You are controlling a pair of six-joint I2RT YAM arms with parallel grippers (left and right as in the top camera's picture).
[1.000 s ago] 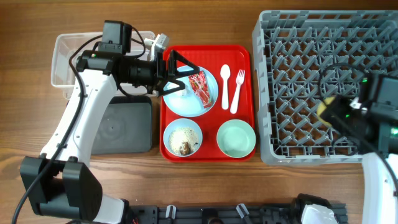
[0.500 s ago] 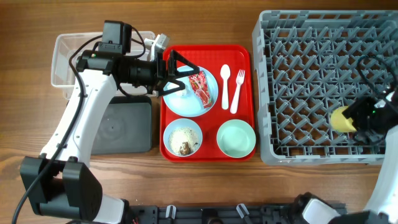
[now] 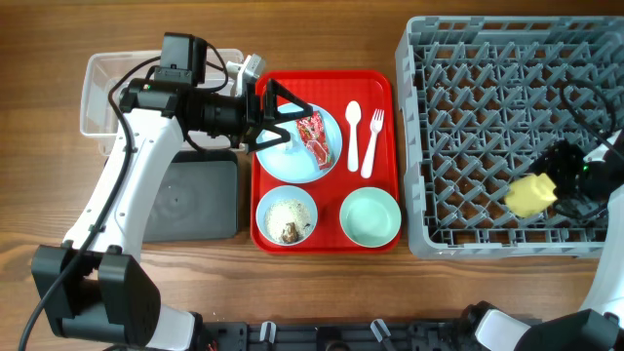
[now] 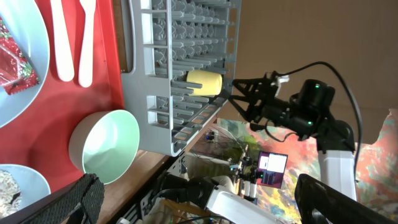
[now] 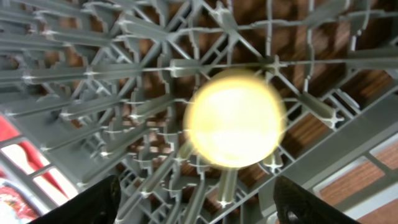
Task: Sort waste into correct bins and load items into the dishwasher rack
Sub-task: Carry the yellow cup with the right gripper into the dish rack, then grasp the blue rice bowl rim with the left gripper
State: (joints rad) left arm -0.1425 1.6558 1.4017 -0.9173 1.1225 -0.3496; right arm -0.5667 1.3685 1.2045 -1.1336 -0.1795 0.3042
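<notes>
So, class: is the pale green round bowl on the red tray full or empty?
Empty: the pale green round bowl sits mouth-up on the red tray, its inside bare in overhead and left wrist views.

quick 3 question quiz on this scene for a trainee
1. True or false: the wrapper lies on the plate.
2. Where is the cup? A on the tray, B in the rack, C in the tub.
3. Which lies nearer the rack, the spoon or the fork?

Key: 1 true. 2 B. 3 the fork.
</notes>
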